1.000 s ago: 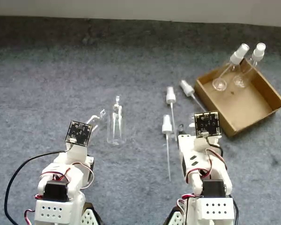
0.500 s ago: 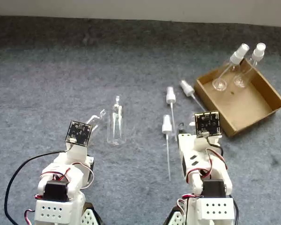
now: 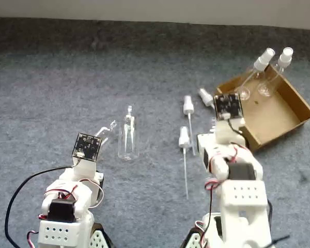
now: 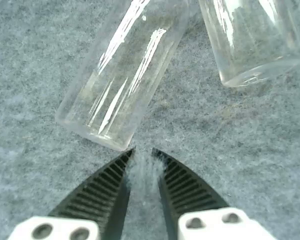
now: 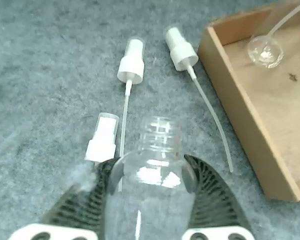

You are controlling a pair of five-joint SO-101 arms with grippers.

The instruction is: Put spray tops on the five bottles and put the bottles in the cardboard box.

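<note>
My right gripper point(image 5: 151, 164) is shut on a clear open-necked bottle point(image 5: 159, 142), held above the carpet beside the cardboard box point(image 5: 235, 105). Three loose spray tops point(image 5: 131, 60) point(image 5: 103, 137) point(image 5: 180, 47) lie just beyond the bottle's neck. In the high view the right arm point(image 3: 231, 155) reaches toward the cardboard box point(image 3: 279, 121), where two capped bottles point(image 3: 256, 72) point(image 3: 276, 70) lean on the far wall. My left gripper point(image 4: 142, 152) rests low, its fingers nearly together and holding nothing, right behind the base of one lying bottle point(image 4: 122, 75). A second lying bottle point(image 4: 250, 40) is beside it.
Grey carpet covers the table. In the high view the two uncapped bottles point(image 3: 127, 137) point(image 3: 107, 129) lie ahead of the left arm point(image 3: 88, 146). The spray tops point(image 3: 188, 106) point(image 3: 184, 138) lie between the arms, their thin tubes pointing toward me.
The right arm has tilted the bottle in its gripper. The left arm and the lying bottles have stayed still.
</note>
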